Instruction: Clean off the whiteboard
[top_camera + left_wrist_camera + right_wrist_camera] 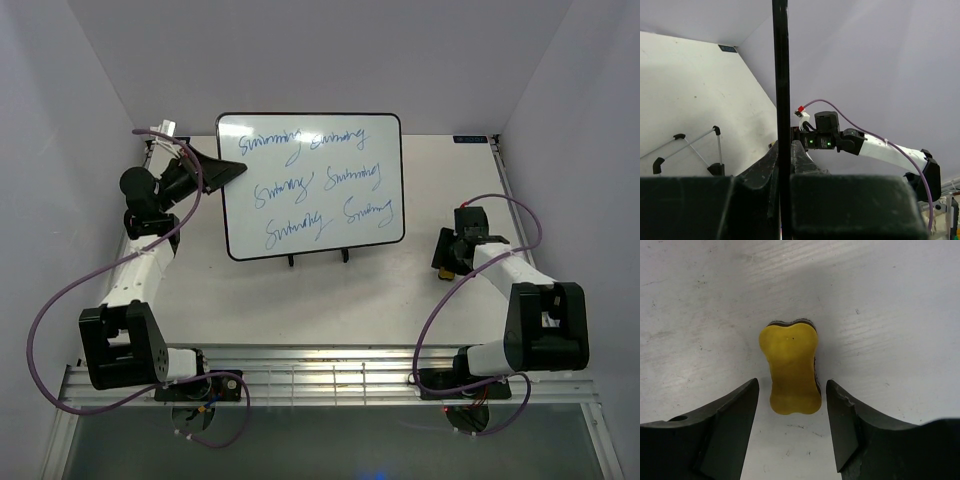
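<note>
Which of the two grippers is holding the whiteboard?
The left gripper: it clamps the whiteboard by its left edge, while the right gripper stands open, flanking the yellow eraser.

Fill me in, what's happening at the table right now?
The left gripper is clamped on the left edge of the whiteboard, which is covered in blue writing. The right gripper is open, low over the yellow eraser lying on the table, one finger on either side, not gripping it. No erasing is done yet.

I'm seeing bright, even, diffuse light, only soft shadows on the table; in my left wrist view the near fingers are dark and blurred.
</note>
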